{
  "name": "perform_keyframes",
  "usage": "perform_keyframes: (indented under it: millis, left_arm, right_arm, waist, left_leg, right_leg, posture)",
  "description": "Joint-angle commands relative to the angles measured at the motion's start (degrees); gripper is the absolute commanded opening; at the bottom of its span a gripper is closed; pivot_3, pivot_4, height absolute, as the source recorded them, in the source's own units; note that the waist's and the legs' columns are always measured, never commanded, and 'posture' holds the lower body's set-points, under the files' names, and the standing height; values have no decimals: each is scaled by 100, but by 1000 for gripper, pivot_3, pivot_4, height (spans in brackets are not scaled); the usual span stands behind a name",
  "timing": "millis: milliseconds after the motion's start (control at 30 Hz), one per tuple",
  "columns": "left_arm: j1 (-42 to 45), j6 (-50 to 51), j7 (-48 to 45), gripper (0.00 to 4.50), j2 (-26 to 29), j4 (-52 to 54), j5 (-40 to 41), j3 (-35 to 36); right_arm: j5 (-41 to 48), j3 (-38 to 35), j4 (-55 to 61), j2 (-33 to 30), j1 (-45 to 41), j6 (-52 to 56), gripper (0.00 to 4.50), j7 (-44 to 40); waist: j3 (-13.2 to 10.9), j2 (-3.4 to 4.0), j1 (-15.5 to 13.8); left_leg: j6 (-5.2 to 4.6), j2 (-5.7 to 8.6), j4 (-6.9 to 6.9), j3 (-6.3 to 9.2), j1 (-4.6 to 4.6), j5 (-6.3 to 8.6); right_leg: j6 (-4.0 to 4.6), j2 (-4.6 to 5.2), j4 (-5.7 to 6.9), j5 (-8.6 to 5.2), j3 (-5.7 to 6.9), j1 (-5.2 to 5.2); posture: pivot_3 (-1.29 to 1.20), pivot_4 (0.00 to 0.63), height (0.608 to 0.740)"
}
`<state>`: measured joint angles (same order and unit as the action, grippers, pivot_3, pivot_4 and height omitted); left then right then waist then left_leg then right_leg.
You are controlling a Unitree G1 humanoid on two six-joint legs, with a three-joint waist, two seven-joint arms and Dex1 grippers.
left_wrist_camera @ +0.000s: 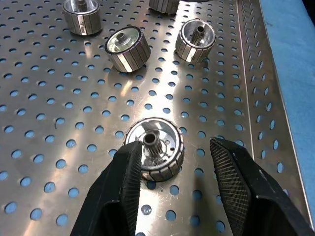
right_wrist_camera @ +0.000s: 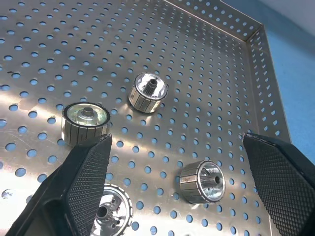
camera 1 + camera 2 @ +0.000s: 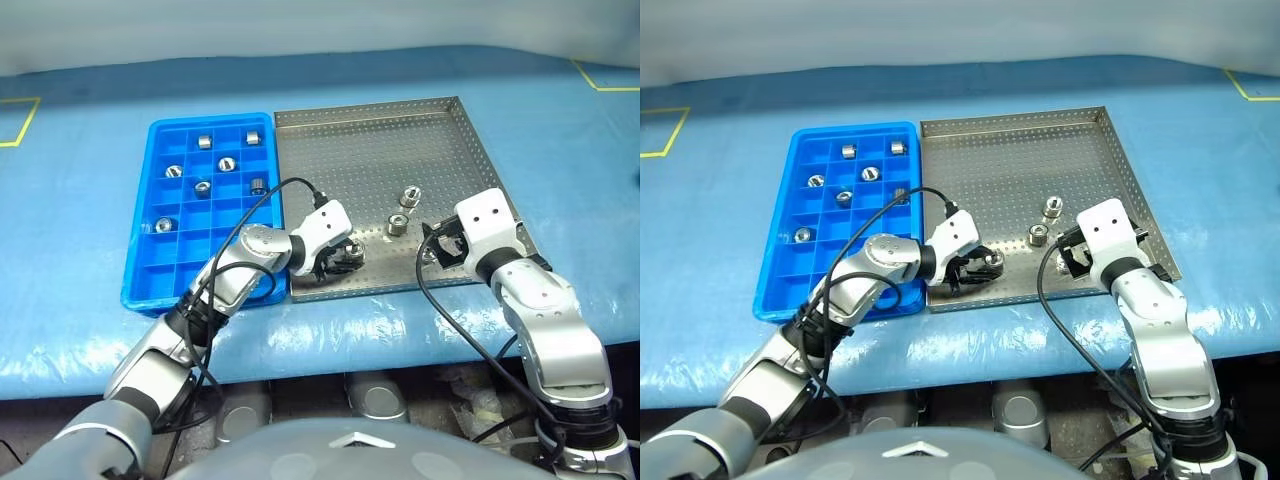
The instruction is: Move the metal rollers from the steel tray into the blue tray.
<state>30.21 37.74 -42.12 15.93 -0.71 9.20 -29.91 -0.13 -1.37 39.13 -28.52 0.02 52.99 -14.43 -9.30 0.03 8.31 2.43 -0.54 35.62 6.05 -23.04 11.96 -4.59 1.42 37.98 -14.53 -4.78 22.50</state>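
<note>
Straddling one roller near the steel tray's front rim, the left pincer stands half open, its one finger touching and perhaps nudging it aside; the right pincer hangs wide, blue counter alongside.

Readable text: none is showing in any view.
Steel tray: it is bearing no label, brand or number, just its perforated floor.
Blue tray: it is carrying no print or marking.
Metal rollers: they are showing no stamped figures.
Counter: it is displaying yellow tape lines, no writing.
</note>
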Motion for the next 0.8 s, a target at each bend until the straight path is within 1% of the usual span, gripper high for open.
perform_keyframes:
  millis: [33, 100, 133, 167, 267, 300, 467, 533, 633, 700, 800]
  left_arm:
    - [-54, -107, 153, 2340, -81, -330, -299, -126]
    - [-117, -98, 211, 2340, -179, -352, -266, 26]
    - [-146, -97, 207, 1971, -206, -337, -228, 106]
    - [-164, -86, 198, 1829, -205, -312, -216, 156]
    - [-187, 17, 203, 935, -176, -255, -196, 297]
    - [-197, 12, 209, 865, -171, -247, -193, 335]
    - [-299, 3, 223, 863, -205, -46, -61, 598]
    - [-346, 92, 231, 863, -280, 204, 241, 984]
    - [-374, 419, 368, 863, -245, 811, 825, 1887]
    - [-449, 614, 522, 863, 48, 1227, 959, 2410]
    - [-696, 942, 678, 863, 697, 1816, 1021, 3068]
  right_arm:
    - [-65, -41, 271, 40, 21, -39, 4500, 75]
    - [-73, -35, 269, 43, 33, -52, 4500, 71]
    - [-75, -33, 269, 42, 33, -59, 4500, 68]
    - [-74, -37, 262, 46, 24, -69, 4500, 68]
    - [-78, -8, 192, 47, -57, -114, 4500, 59]
    - [-85, 39, 160, 30, -86, -128, 4500, 42]
    - [-103, 173, 54, 48, -207, -178, 4500, 21]
    - [-97, 218, 36, 42, -236, -217, 4500, -13]
    - [2, 269, 41, 59, -252, -323, 4500, -135]
    - [118, 367, 55, 87, -252, -416, 4500, -276]
    - [186, 560, -54, 146, -311, -532, 4500, -401]
  waist:
    - [0, 0, 27]
    - [2, 2, 39]
    - [2, 1, 40]
    - [2, 1, 41]
    - [2, 1, 63]
    - [2, 1, 75]
    - [2, 1, 128]
    - [2, 1, 140]
    - [-1, -2, 152]
    - [-1, -3, 149]
    - [-1, -3, 155]
  left_leg:
    - [0, 1, 1, 0, 2, 0]
    - [0, 0, 2, -1, 3, 0]
    - [0, 1, 2, -1, 5, 0]
    - [0, 0, 2, -2, 6, 0]
    - [0, 0, 2, -1, 8, 0]
    - [0, 0, 2, -1, 8, 0]
    - [0, -1, 2, -2, 11, 0]
    - [0, -2, 1, -2, 11, 0]
    - [0, -2, -1, -3, 4, 0]
    - [0, -3, -1, -1, -1, 0]
    - [0, -7, -8, -1, 6, 0]
  right_leg:
    - [-1, 1, -1, 0, -1, -3]
    - [-1, 1, -1, 0, -2, -4]
    - [-2, 1, -1, 1, -2, -5]
    - [-2, 1, 0, 1, -3, -6]
    - [-2, 0, 1, 1, -2, -6]
    - [-3, 0, 2, 1, -3, -6]
    - [-5, -1, 4, 2, -5, -7]
    - [-5, -1, 4, 2, -4, -7]
    - [-4, -1, 4, 2, -6, 3]
    - [-4, -1, 5, 2, -5, 6]
    - [-4, -4, 6, 2, -5, 4]
  posture:
    - [-246, 150, 740]
    - [-246, 150, 740]
    - [-239, 150, 740]
    - [-239, 150, 740]
    - [-226, 150, 740]
    - [-226, 150, 740]
    - [-206, 150, 740]
    - [-194, 150, 740]
    - [-176, 150, 740]
    - [-155, 150, 740]
    - [-113, 150, 740]
